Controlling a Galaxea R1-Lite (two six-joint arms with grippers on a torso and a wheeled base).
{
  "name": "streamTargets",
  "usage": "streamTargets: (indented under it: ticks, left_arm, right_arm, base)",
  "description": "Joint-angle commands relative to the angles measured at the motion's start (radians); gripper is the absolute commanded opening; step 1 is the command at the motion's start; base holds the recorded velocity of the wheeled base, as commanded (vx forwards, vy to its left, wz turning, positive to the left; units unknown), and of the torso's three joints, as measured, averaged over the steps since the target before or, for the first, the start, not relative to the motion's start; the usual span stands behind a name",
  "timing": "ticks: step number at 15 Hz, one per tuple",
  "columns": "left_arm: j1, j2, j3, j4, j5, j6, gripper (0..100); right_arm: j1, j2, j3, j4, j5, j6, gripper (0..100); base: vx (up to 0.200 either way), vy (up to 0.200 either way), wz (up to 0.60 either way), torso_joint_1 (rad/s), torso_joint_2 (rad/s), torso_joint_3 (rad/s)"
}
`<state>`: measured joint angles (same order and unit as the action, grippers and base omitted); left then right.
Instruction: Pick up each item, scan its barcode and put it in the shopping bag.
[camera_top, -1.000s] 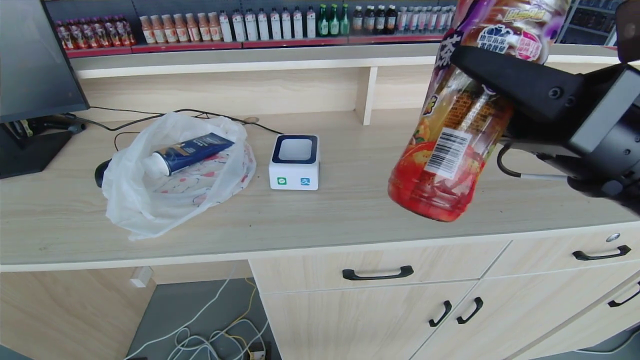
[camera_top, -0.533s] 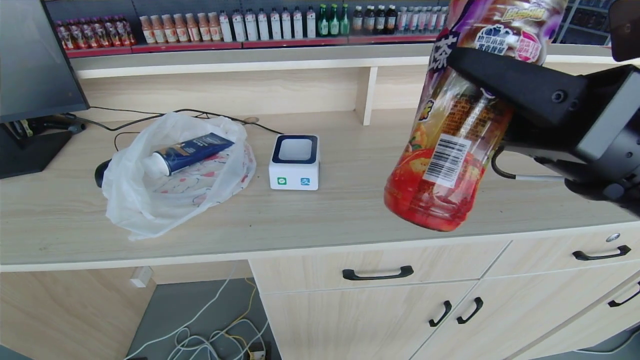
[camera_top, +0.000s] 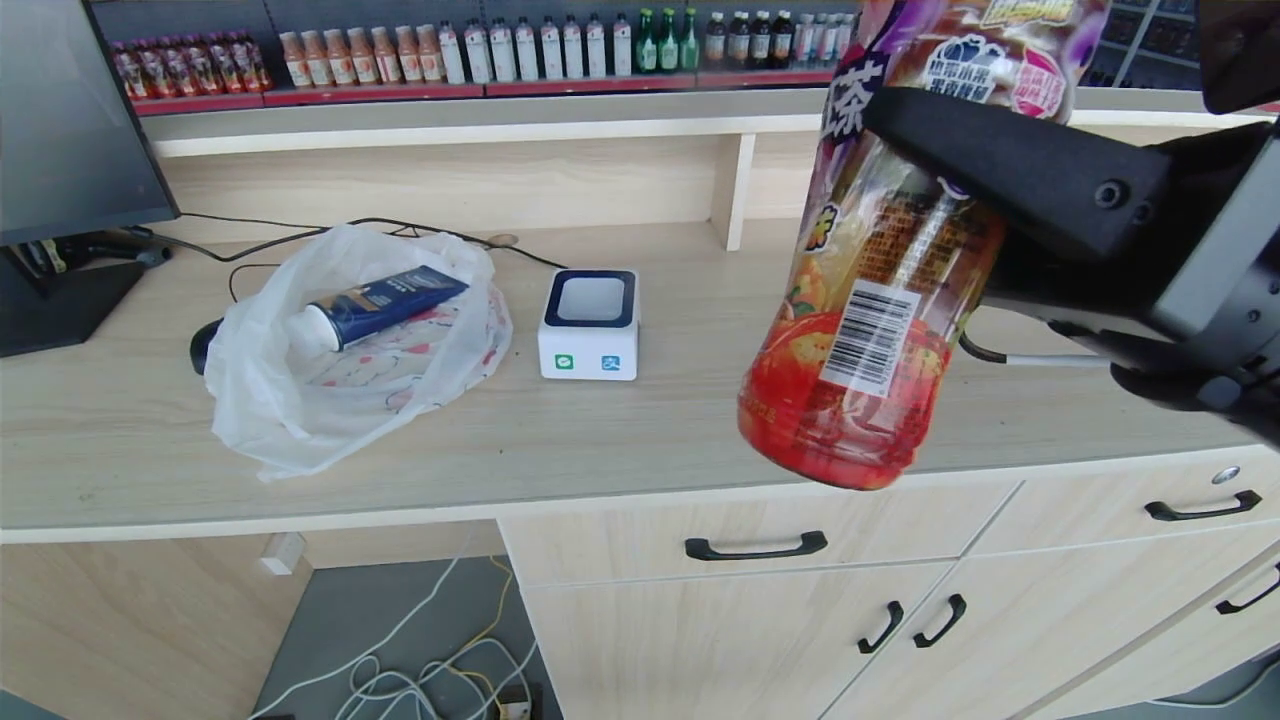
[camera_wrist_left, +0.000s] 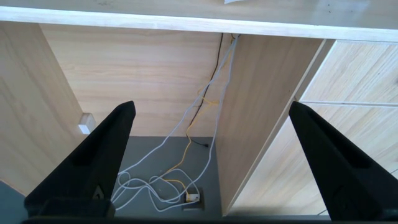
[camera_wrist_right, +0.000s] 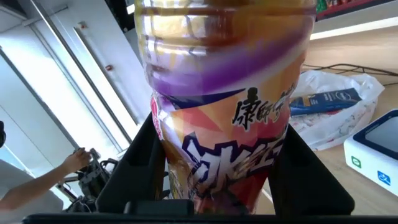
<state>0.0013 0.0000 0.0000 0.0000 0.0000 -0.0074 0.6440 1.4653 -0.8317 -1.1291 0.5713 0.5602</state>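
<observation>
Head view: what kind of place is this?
Most likely a shop checkout: shelves of bottled drinks run behind, a white scanner sits on the wooden counter beside a plastic shopping bag, and the right gripper holds a barcoded drink bottle.

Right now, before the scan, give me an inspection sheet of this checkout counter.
Surface: pale wood counter.
Job's things: red drink bottle with barcode label, held tilted in the air; thin white plastic shopping bag, open, holding a blue tube with white cap; white box scanner beside it.
Clutter: dark rounded object left of the bag; black monitor.
Grippers: right gripper shut on the bottle; left gripper open, empty.
Cables: black cable behind the bag; white and yellow wires on floor.
Surroundings: shelf of drink bottles; black-handled drawers.
</observation>
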Motion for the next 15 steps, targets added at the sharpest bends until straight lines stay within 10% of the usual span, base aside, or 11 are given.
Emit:
streamTargets:
  ticks: [1, 15]
  left_arm:
    - [0.0, 0.0, 0.0, 0.0, 0.0, 0.0, 100]
    - [0.0, 0.0, 0.0, 0.0, 0.002, 0.0, 100]
  right_arm:
    - [0.0, 0.012, -0.004, -0.001, 0.001, 0.0, 0]
    - [-0.011, 0.017, 0.062, -0.001, -0.056, -0.075, 0]
  base:
    - [0.0, 0.0, 0.0, 0.0, 0.0, 0.0]
    - [0.0, 0.0, 0.0, 0.0, 0.0, 0.0]
